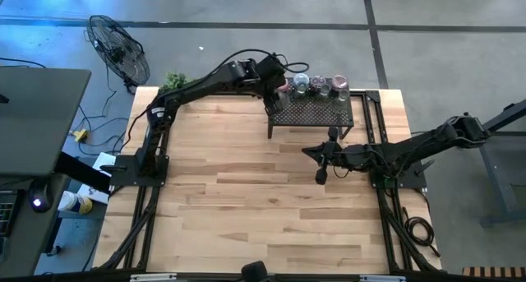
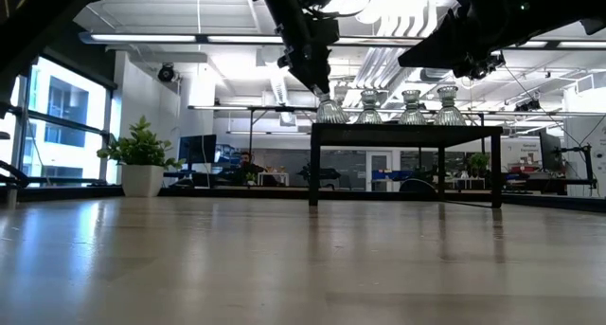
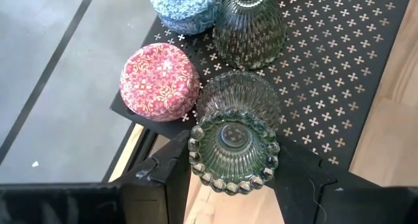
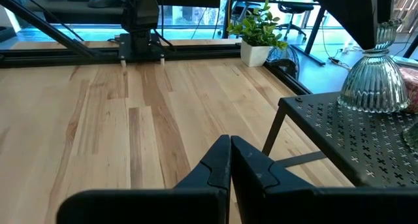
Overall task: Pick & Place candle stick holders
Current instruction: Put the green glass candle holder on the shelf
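A black mesh rack (image 1: 316,117) stands at the table's far right. Several holders stand along its far edge (image 1: 320,86): clear ribbed glass ones (image 3: 248,28), a pink patterned one (image 3: 160,80) and a blue patterned one (image 3: 186,8). My left gripper (image 3: 234,165) is shut on the leftmost clear ribbed holder (image 3: 234,119) at the rack's far left corner; it also shows in the low view (image 2: 329,107). My right gripper (image 4: 230,160) is shut and empty, above the table in front of the rack (image 1: 311,153). My left gripper pinches the clear holder's beaded top cup (image 3: 196,160) between its two fingers, one on each side. The fingers come from above, pointing down. The holder is upright, and its bell-shaped foot (image 4: 372,87) seems to rest on the rack's mesh top.
A small potted plant (image 1: 173,80) stands at the table's far left corner. A floor fan (image 1: 119,48) stands beyond the table. Bare wood (image 1: 246,200) spreads over the table's middle and near side. The rack's legs (image 2: 313,169) stand on the table.
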Controlling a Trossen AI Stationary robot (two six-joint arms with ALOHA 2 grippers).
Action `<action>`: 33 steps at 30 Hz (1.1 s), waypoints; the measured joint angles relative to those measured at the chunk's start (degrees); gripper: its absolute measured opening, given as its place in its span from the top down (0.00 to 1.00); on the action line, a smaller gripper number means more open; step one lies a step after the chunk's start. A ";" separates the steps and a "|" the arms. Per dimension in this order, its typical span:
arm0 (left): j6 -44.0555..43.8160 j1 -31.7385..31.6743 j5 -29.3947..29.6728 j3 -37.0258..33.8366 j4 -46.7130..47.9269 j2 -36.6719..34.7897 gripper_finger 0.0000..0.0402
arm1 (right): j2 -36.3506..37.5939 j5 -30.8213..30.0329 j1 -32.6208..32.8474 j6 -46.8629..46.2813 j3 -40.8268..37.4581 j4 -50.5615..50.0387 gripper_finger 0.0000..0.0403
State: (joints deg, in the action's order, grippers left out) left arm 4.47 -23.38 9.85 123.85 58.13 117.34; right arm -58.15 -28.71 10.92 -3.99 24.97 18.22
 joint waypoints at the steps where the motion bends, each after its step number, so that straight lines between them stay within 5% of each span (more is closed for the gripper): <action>1: 0.02 0.09 0.03 0.00 0.01 0.00 0.59 | 0.00 0.00 0.00 0.00 0.00 0.00 1.00; 23: 0.04 0.12 0.10 -0.07 -2.31 -0.02 0.48 | 0.00 0.39 0.00 0.14 0.00 0.00 1.00; 33: 1.31 0.12 -0.48 -0.07 -6.53 -0.07 0.62 | 0.00 0.39 0.00 0.14 0.00 0.00 1.00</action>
State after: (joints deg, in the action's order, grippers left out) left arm 5.78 -23.27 9.37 123.79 51.60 117.27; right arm -58.15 -28.32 10.92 -3.85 24.97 18.22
